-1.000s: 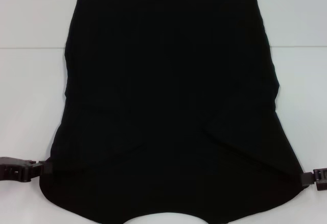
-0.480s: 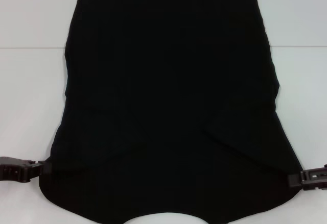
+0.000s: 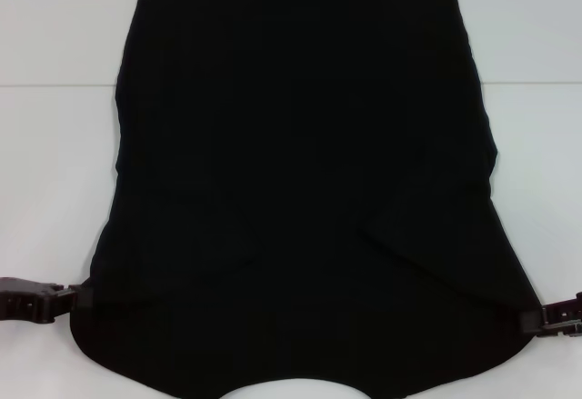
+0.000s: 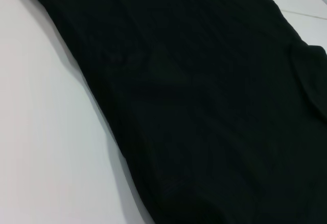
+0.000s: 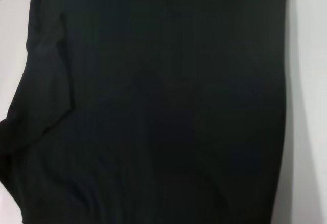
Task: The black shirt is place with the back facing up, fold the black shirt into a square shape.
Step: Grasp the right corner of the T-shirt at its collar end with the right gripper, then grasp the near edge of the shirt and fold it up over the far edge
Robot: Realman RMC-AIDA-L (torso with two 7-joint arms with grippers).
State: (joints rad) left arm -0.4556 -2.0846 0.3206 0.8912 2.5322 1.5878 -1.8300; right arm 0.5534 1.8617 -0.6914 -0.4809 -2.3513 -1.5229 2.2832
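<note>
The black shirt (image 3: 305, 190) is lying flat on the white table (image 3: 55, 172), plain side up, with its sleeves already folded in so that it is forming a long panel, narrower at the far end and flaring toward the robot, where the curved neckline is showing at the near edge. The left gripper (image 3: 68, 299) is sitting at the shirt's near left corner and the right gripper (image 3: 529, 320) at its near right corner, each right against the cloth's edge; I cannot tell whether either one is pinching the fabric or merely resting beside it, since the black fingers are merging with the black cloth. Both wrist views are showing only the dark fabric and bare table beside it. The shirt is looking soft, light and limp, so it is likely to sag and crease wherever it is unsupported, and it is probably going to drag on the table rather than slide cleanly. The sensible places to hold are these two near corners, gripping all the folded layers together and lifting both evenly to carry the near edge toward the far hem.
</note>
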